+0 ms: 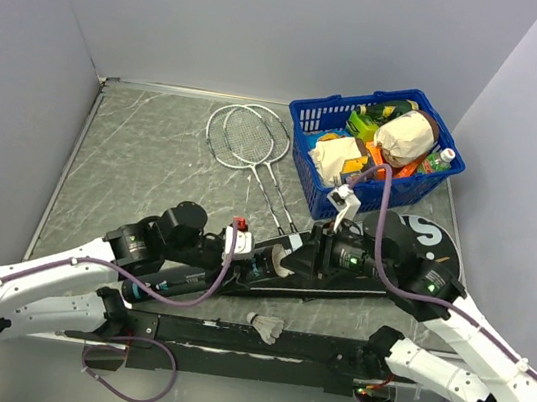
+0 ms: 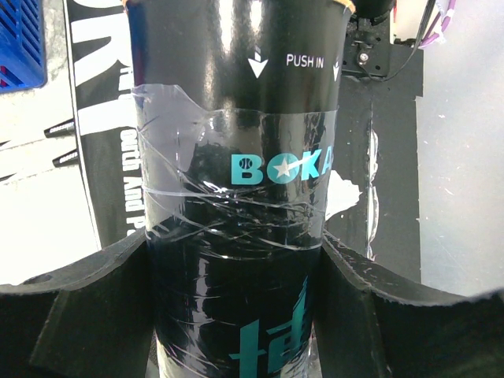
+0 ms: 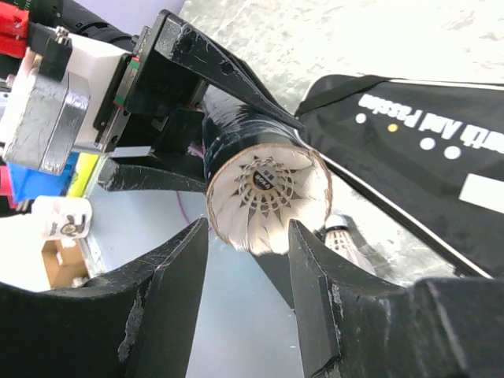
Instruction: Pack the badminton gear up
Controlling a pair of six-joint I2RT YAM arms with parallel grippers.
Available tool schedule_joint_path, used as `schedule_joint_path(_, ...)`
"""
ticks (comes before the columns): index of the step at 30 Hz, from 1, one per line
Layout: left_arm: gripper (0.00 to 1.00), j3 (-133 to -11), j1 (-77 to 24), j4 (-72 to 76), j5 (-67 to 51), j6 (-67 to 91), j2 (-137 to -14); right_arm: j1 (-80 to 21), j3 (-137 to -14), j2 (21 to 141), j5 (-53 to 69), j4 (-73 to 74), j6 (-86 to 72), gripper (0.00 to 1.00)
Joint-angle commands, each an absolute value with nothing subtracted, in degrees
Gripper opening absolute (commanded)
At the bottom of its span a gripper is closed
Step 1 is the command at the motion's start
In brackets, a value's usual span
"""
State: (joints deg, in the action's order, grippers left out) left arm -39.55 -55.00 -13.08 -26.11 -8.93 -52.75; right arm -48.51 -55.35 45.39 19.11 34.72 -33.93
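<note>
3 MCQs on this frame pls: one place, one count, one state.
1. Where are the rackets? A on the table, left of the blue basket; B inside that basket; C on the floor.
2. Loose shuttlecock count on the table? A none; B one; C three.
3. Left gripper state? A open, empty; B shut on a racket; C shut on the tube.

1 A: both frames lie flat on the table beside the basket.
2 B: a single one lies near the arm bases; the other sits in the tube mouth.
3 C: its jaws press both sides of the tube.
</note>
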Motion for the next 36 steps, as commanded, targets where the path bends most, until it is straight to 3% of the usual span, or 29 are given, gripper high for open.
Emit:
schedule_joint_path(1, 0.01, -40.87, -55.11, -10.11, -26.98, -9.23, -52.82, -48.96, -56.70, 44.03, 16.35, 37.18, -32.87, 0.53)
schedule_joint_path(4, 0.01, -40.87, -55.11, -10.20, -26.81, -9.23, -52.74, -48.95, -55.55, 44.03, 16.87, 35.96, -33.57, 0.51)
schedule_joint_path(11, 0.01, -40.87, -55.11, -10.20, -26.81, -9.32, -52.47, -48.96, -54.93, 45.61, 16.52, 34.37, -33.49, 0.33)
schedule_joint_path(22, 0.01, -40.69, -55.11, -10.11, -26.46, -9.40, -51.77, -48.96, -50.45, 50.71, 25.47, 23.74, -36.91, 0.17)
schedule_joint_path(36, 0.01, -40.78, -55.11, -10.11, -26.28, -9.49, -52.21, -51.50, -45.53, 56.78, 34.01, 9.76, -42.72, 0.12)
